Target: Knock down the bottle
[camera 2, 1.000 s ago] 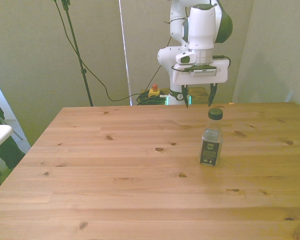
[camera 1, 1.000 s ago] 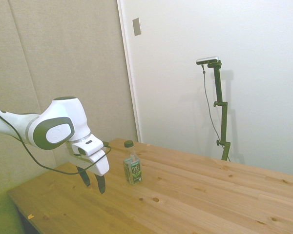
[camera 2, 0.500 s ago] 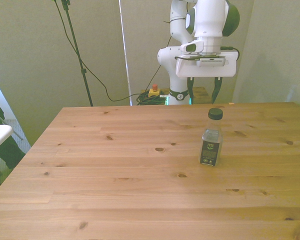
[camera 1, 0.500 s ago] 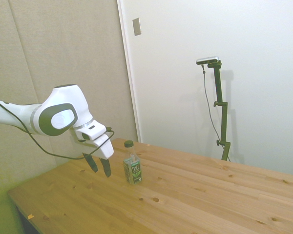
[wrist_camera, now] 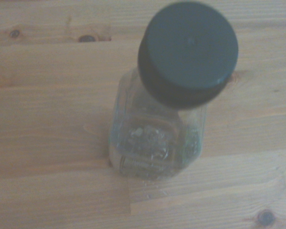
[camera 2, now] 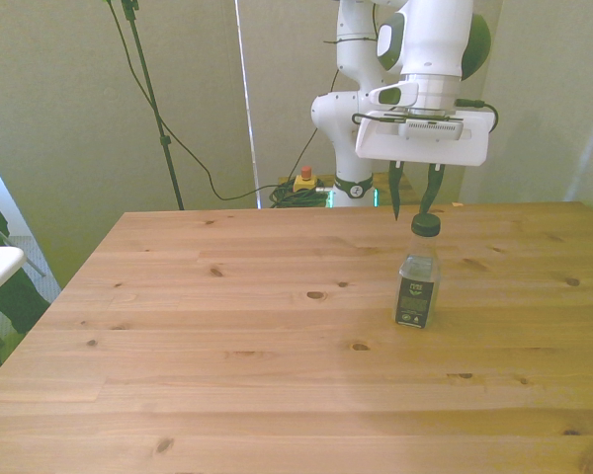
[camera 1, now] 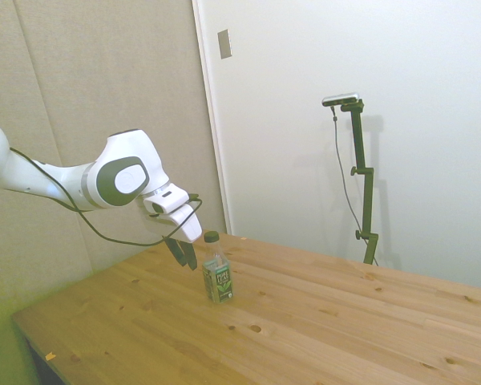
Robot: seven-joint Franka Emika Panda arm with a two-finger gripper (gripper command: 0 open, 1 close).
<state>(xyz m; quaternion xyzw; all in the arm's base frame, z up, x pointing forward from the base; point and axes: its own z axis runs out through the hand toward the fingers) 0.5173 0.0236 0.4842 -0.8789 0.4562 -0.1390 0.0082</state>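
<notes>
Side view shows the bottle (camera 1: 217,275) upright on the counter (camera 1: 321,321); light and top-heavy, likely tipped by pushing near its cap (camera 1: 212,237). The tool (camera 2: 415,204) hangs spread.

bottle label: the bottle (camera 1: 216,277) (camera 2: 417,281) (wrist_camera: 157,138), low and left of centre in the side view, carries a green label with white markings, too small and blurred to read.
bottle cap: dark, with no lettering visible in the wrist view.
elsewhere: no readable text, number or sign.
</notes>
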